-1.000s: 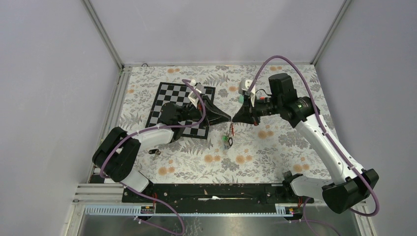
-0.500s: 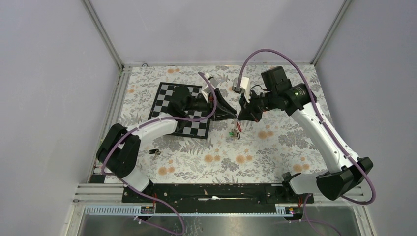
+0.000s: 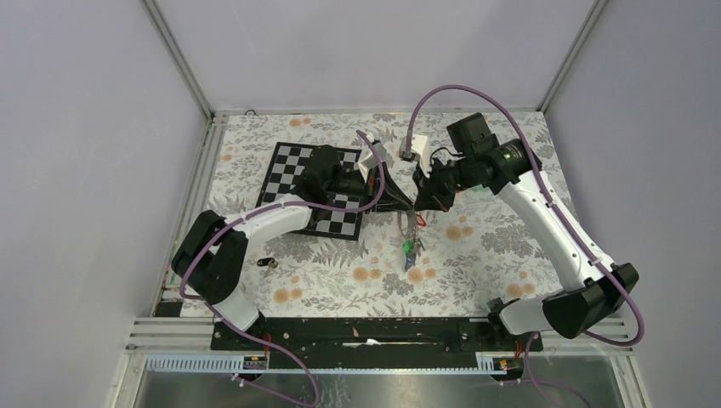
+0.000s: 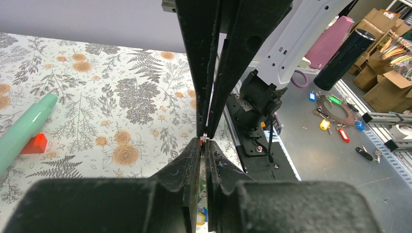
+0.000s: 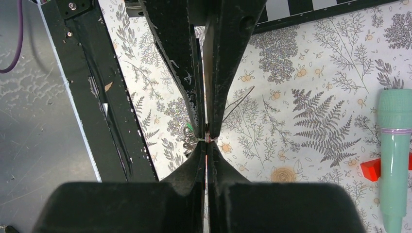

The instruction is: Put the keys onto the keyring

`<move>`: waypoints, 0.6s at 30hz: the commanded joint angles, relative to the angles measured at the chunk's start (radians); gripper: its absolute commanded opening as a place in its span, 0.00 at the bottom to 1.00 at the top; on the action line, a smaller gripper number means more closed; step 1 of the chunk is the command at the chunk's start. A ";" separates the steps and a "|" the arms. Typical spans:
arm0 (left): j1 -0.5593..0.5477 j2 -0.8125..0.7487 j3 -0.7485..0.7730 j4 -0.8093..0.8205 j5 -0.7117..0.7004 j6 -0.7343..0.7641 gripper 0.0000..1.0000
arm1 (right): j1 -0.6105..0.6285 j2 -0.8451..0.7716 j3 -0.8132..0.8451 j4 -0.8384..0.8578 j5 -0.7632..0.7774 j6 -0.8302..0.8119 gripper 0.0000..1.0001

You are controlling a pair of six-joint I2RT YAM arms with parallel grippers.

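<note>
My left gripper (image 3: 408, 202) and right gripper (image 3: 420, 202) meet tip to tip above the floral table. The left gripper (image 4: 203, 141) is shut on the thin grey wire keyring (image 3: 408, 228). The ring hangs below the tips with green and blue tagged keys (image 3: 410, 249) at its bottom. Yellow, blue and green tags (image 4: 201, 218) show through the left fingers' gap. The right gripper (image 5: 206, 141) is shut on a red-tagged key, a red sliver between its fingers (image 5: 206, 162). Wire (image 5: 239, 103) and a green tag (image 5: 188, 127) show beside the tips. A black-tagged key (image 3: 268, 263) lies apart at the left.
A checkerboard mat (image 3: 293, 170) lies at the back left under the left arm. A teal tube with a red block beside it lies on the table near the right arm; it also shows in the left wrist view (image 4: 24, 128). Frame rails edge the table.
Both grippers have shifted right and down, still tip to tip. The left arm has stretched out and the right arm has drawn in. The key bunch now hangs lower beneath the tips.
</note>
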 commanded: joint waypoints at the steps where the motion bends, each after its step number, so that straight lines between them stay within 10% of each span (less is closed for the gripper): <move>1: -0.006 0.003 0.043 0.017 0.019 0.023 0.09 | 0.010 -0.023 0.022 0.021 -0.033 0.003 0.00; 8: -0.005 -0.002 0.047 0.024 0.020 0.009 0.18 | 0.010 -0.039 -0.017 0.046 -0.041 0.002 0.00; 18: -0.006 -0.003 0.038 0.016 0.033 0.009 0.00 | 0.010 -0.052 -0.038 0.086 -0.055 0.017 0.00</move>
